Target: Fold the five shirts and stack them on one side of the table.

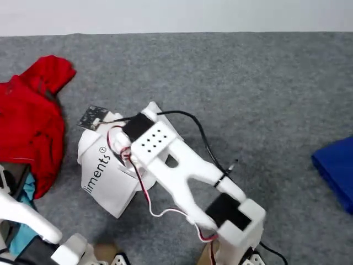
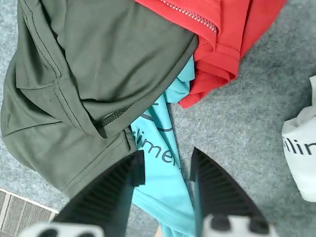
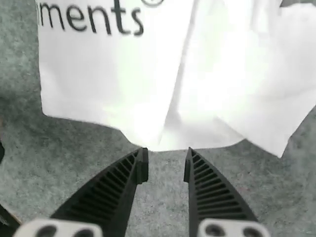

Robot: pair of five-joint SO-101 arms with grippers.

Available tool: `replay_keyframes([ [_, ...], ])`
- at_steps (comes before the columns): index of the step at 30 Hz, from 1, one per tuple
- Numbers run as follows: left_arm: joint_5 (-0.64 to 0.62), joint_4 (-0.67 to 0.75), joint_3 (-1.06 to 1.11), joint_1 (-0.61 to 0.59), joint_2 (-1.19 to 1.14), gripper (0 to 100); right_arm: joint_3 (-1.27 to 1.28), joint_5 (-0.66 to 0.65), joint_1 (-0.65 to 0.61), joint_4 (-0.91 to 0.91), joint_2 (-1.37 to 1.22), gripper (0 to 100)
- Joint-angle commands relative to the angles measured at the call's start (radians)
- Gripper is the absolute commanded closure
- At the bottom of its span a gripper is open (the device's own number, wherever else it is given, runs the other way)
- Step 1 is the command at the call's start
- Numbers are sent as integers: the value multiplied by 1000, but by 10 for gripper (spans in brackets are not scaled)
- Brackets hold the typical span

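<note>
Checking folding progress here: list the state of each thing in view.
white shirt: loosely folded, lying alone.
red shirt: crumpled, unfolded.
teal shirt: crumpled, partly buried.
dark green shirt: crumpled, lying over the teal shirt.
blue shirt: cut off by the frame, cannot tell.
left gripper: open, empty, over the teal shirt.
right gripper: open, empty, at the white shirt's edge.

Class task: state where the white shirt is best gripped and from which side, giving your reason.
I'd grip the white shirt at the edge facing the right gripper, where two layers overlap, coming in low over the grey mat. The shirt lies in loose folds, and that edge sits ahead of the open jaws.
</note>
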State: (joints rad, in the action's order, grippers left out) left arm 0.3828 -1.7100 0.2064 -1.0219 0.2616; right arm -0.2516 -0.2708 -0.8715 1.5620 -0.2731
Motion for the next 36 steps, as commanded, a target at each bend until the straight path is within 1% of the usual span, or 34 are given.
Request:
replay_keyframes([
  [1, 6, -8, -5, 0, 41, 848, -110, 11, -16, 39, -58, 861],
  [5, 6, -8, -5, -2, 41, 848, -175, 11, -18, 65, -150, 860],
  [9, 6, 3, -5, 6, 41, 848, -253, 21, -18, 79, -214, 804],
  [13, 6, 14, -5, 2, 41, 848, -299, 41, -18, 79, -248, 799],
  [17, 6, 14, -5, 5, 41, 848, -304, 46, -25, 77, -257, 800],
  [25, 6, 14, -5, -2, 41, 848, -305, 46, -107, 120, -259, 801],
  [29, 5, 14, -5, -2, 41, 848, -302, 46, -104, 99, -265, 801],
  [36, 5, 14, -5, -2, 41, 848, -308, 46, -77, 90, -360, 801],
])
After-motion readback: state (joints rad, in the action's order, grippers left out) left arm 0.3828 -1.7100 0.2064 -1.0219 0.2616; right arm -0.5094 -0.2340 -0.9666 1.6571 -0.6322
